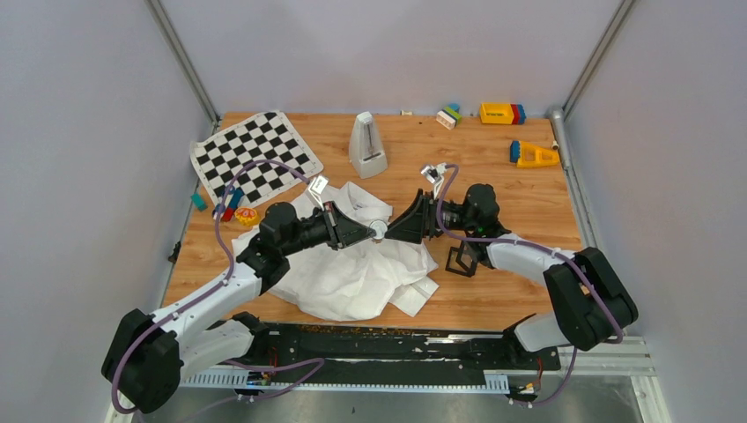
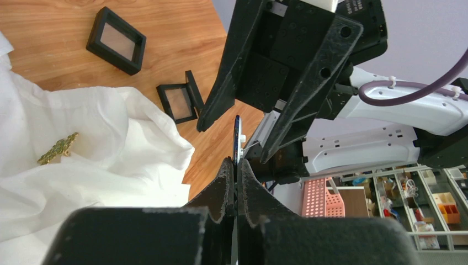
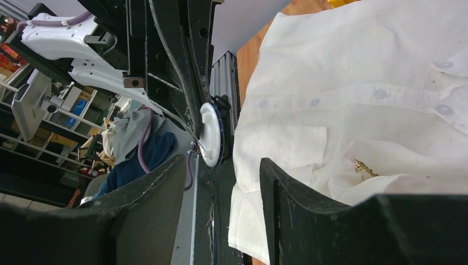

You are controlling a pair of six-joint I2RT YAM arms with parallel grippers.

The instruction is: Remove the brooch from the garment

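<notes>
The garment (image 1: 352,273), a crumpled white shirt with buttons, lies in the middle of the wooden table. The brooch, a tiny gold sprig, sits on a fold of the cloth in the left wrist view (image 2: 58,148) and in the right wrist view (image 3: 367,167). I cannot make it out from above. My left gripper (image 1: 374,231) (image 2: 236,163) is shut on a small round white disc with a dark blue rim (image 2: 237,138) (image 3: 211,134), held in the air above the shirt. My right gripper (image 1: 389,231) (image 3: 222,160) faces it, open, its fingers spread either side of the disc.
Two small black square boxes (image 2: 116,40) (image 2: 179,102) lie on the wood right of the shirt (image 1: 460,260). A chequered mat (image 1: 255,157), a white metronome-shaped object (image 1: 367,145) and coloured toy blocks (image 1: 500,113) (image 1: 533,155) stand at the back.
</notes>
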